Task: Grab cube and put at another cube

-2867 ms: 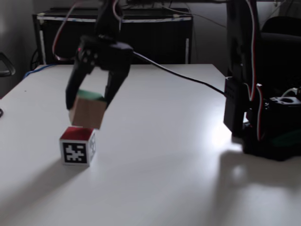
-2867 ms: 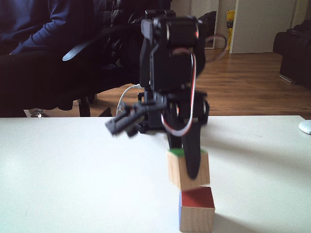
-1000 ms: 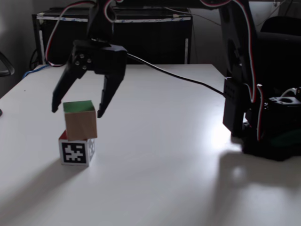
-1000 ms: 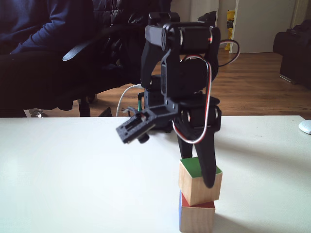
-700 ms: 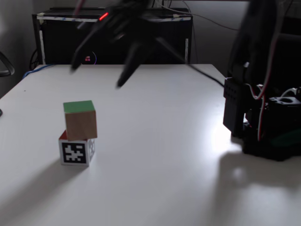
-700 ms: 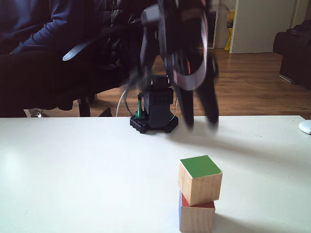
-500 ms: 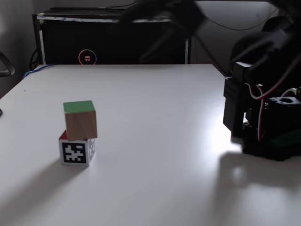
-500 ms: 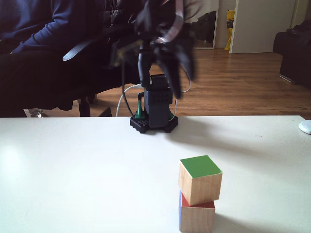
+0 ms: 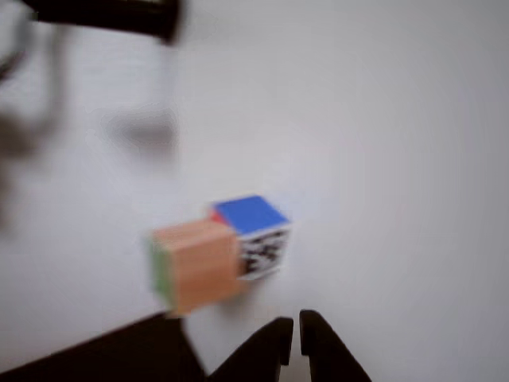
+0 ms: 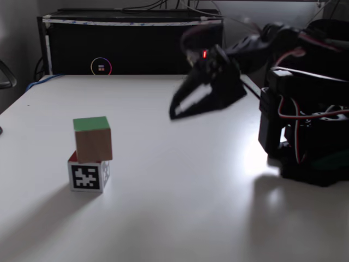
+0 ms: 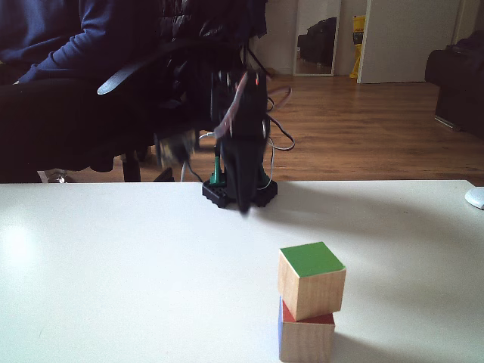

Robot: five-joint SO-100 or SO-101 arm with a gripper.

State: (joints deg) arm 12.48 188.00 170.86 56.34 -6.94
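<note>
On the white table (image 10: 180,180), left side of a fixed view, the cube (image 10: 92,139) sits stacked on another cube (image 10: 87,176), green face up, rotated a bit off the lower one's edges; marker face of the lower cube points at the camera. Right of that, the gripper (image 10: 177,112) hangs in the air well apart from the stack, motion-blurred, and the arm's base (image 10: 311,153) stands at the table's right edge. Other view is blurred too: the cube (image 9: 195,267) and another cube (image 9: 253,231) touching, blue face visible, with the gripper (image 9: 295,338) tips at the bottom edge nearly touching each other, holding nothing. Opposite fixed view: dark-sleeved person (image 11: 53,45) in a chair at far left, blurred arm behind the table, stack (image 11: 310,302) at lower right with a red face just under the wooden cube.
</note>
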